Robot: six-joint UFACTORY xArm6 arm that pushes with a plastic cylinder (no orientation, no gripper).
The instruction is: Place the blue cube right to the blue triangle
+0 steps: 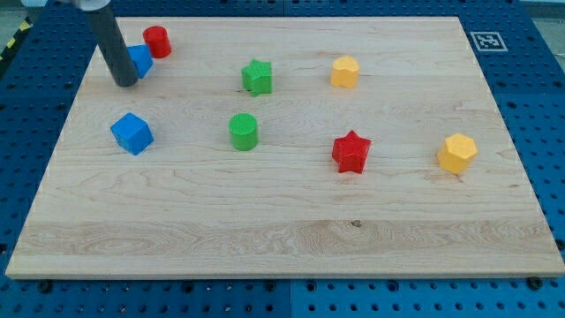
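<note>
No pincer here: my tip (125, 83) is a bare rod, grasping nothing, touching the blue triangle (140, 60) at the view's top left. The blue cube (131, 133) sits below, apart, probably awaiting a push up and rightward around it.

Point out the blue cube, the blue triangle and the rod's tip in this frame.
blue cube (131, 132): camera view, on its top face.
blue triangle (142, 60): camera view, on the visible part right of the rod.
my tip (124, 83): camera view, at the rod's very end.
</note>
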